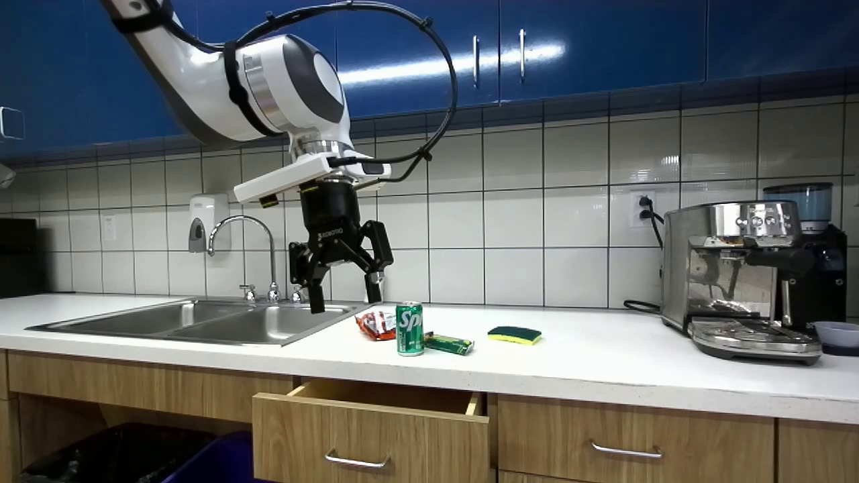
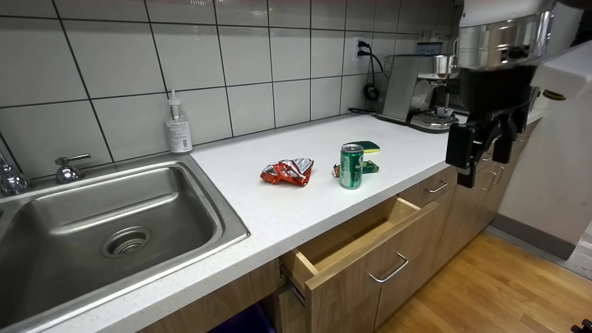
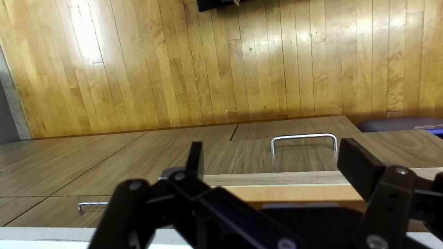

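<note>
Though white, countertop [image 1: 590, 352] beneath blue cabinets [image 1: 604, 47].

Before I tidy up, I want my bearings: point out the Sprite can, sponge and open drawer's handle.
Sprite can [image 1: 410, 329]: in an exterior view, middle of its printed side.
Sponge [image 1: 514, 333]: in an exterior view, its dark top face.
Open drawer's handle [image 3: 304, 136]: wrist view, middle of the metal bar.
</note>
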You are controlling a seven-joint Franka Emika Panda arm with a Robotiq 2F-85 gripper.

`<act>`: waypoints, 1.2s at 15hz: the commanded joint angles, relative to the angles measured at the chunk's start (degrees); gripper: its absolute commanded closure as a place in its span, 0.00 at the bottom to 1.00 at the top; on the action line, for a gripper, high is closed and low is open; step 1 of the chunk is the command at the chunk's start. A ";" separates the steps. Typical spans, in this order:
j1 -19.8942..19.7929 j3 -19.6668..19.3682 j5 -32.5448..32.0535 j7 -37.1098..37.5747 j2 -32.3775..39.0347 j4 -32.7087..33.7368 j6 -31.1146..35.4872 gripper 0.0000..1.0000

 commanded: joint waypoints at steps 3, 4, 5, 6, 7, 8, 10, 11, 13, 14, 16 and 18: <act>0.73 -0.69 -0.21 0.19 0.02 0.07 -0.14 0.00; 0.73 -0.69 -0.21 0.19 0.02 0.07 -0.14 0.00; 0.82 -0.78 -0.26 -0.16 0.11 0.03 0.32 0.00; 0.90 -0.83 -0.38 -0.29 0.29 0.15 0.49 0.00; 0.89 -0.86 -0.60 -0.31 0.70 0.45 0.80 0.00; 0.89 -0.98 -0.53 -0.52 1.17 0.73 1.23 0.00; 0.86 -1.18 -0.50 -0.78 2.04 1.15 2.28 0.00; 0.86 -1.33 -0.42 -1.03 2.55 1.34 2.96 0.00; 0.81 -1.59 -0.32 -1.26 3.57 1.65 4.40 0.00; 0.81 -1.71 -0.30 -1.29 4.00 1.76 5.01 0.00; 0.83 -1.94 -0.30 -1.39 4.96 1.97 6.45 0.00; 0.84 -2.08 -0.30 -1.37 5.92 2.26 7.58 0.00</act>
